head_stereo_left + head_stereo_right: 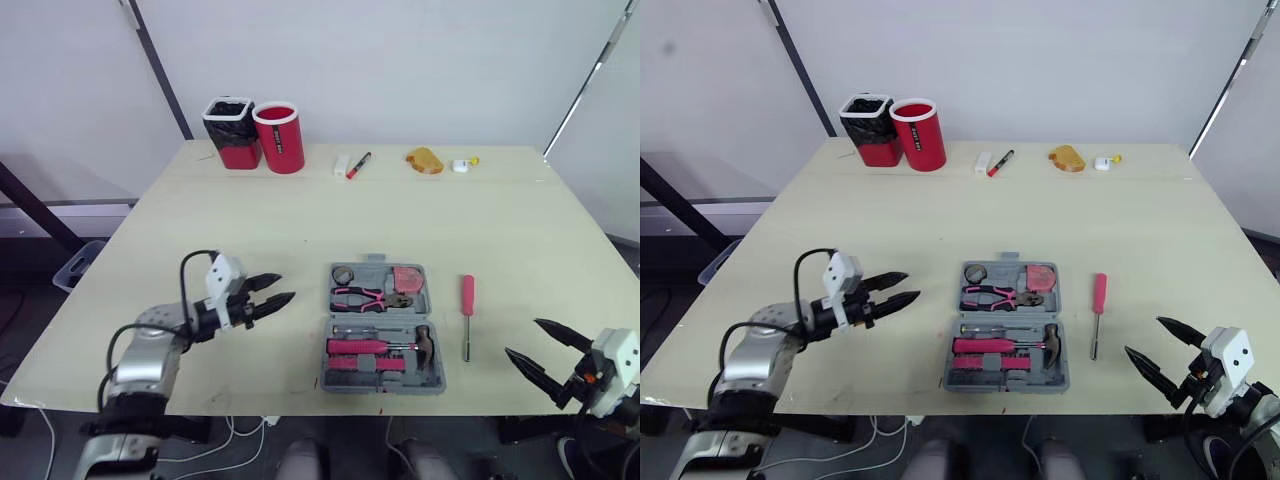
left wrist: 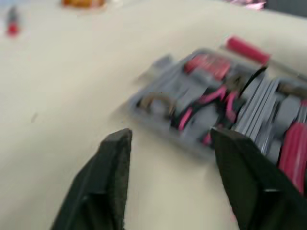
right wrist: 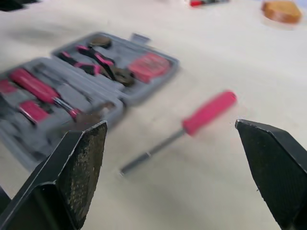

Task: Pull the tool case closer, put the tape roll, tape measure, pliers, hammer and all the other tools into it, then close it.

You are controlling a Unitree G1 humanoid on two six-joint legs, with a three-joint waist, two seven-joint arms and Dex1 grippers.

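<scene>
I have my left arm [image 1: 150,352] bent at the elbow, forearm reaching inward, and the left gripper [image 1: 281,289] holds its 2 fingers a little apart. My right gripper [image 1: 523,338] sits low on the right, 2 fingers spread wide, tips pointing inward.

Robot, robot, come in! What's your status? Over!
Left gripper and right gripper open, empty. Grey plastic tool case open, pliers and hammer inside. Red-handled screwdriver lies outside, right of case. Nothing between it and right gripper.
</scene>
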